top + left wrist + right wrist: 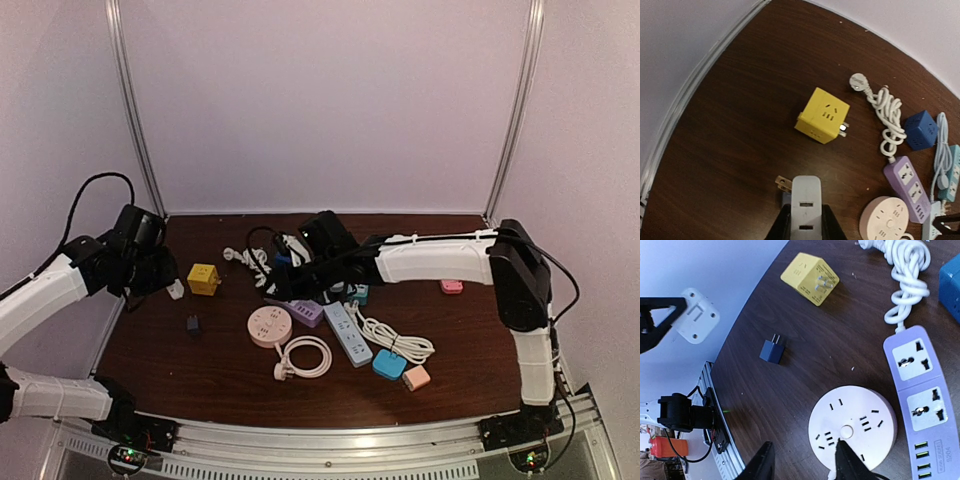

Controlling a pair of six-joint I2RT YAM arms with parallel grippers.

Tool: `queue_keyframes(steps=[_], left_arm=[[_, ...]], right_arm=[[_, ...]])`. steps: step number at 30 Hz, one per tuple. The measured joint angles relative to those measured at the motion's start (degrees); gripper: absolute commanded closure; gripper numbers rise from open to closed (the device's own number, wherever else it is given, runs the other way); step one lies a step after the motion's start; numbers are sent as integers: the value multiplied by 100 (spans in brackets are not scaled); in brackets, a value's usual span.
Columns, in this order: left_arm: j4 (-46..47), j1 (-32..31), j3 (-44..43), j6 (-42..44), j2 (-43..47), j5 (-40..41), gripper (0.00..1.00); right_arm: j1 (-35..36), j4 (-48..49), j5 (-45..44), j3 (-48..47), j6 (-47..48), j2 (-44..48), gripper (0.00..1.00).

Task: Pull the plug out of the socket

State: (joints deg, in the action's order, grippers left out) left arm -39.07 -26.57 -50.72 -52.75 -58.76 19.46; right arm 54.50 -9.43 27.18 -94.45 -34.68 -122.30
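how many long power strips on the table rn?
3: a purple strip beside the round socket, a white-and-blue strip next to it, and a teal strip partly under the right arm. The arm may hide more.

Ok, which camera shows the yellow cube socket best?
Left wrist: the yellow cube socket sits centred, whole, its metal prongs visible. The right wrist view shows the cube whole but near the top edge; the top view shows the cube small.
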Motion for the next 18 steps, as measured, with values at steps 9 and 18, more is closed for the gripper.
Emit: queue_keyframes(steps=[9, 18], left_arm=[[-1311, 44, -636, 229, -1421, 1381, 100], [-1547, 129, -802, 387, -2809, 1792, 100]], right_arm=[[-39, -323, -772, 39, 601, 1021, 2], [-116, -444, -1423, 673, 804, 1696, 0]])
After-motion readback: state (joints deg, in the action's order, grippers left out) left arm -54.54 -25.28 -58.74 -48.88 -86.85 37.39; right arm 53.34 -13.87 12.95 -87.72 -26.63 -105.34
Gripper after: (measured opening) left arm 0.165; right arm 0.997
